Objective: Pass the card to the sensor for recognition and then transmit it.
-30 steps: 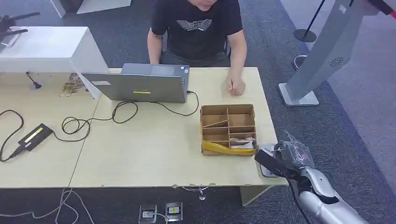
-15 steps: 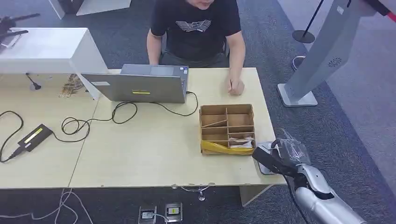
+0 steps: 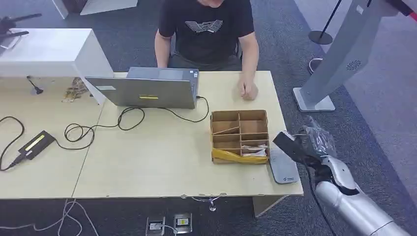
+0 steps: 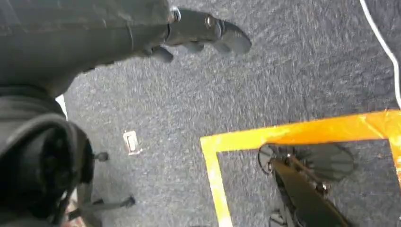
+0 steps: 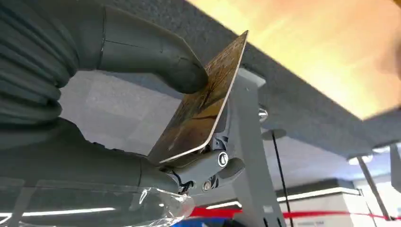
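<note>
Right hand (image 5: 156, 118) pinches the card (image 5: 201, 109) off the tabletop (image 3: 162, 157) edge, at one o'clock of the grey sensor (image 3: 282, 167) (card flat over it reads best, I judge).

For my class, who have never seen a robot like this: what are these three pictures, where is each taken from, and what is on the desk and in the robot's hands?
This is a walking humanoid robot with two silver arms ending in fingered hands. The wide picture comes from a camera high on its body, looking down at a desk. On it are a laptop, cables, a black power adapter, a cardboard box with compartments, and a flat grey sensor near the desk's right edge. A person sits opposite.

The right hand is beside the desk, above the sensor's far side. The right wrist camera, close behind that hand and turned at an odd angle, shows it pinching a card between thumb and fingers.

The left wrist camera looks down at carpet with yellow tape; the left hand hangs there holding nothing.
</note>
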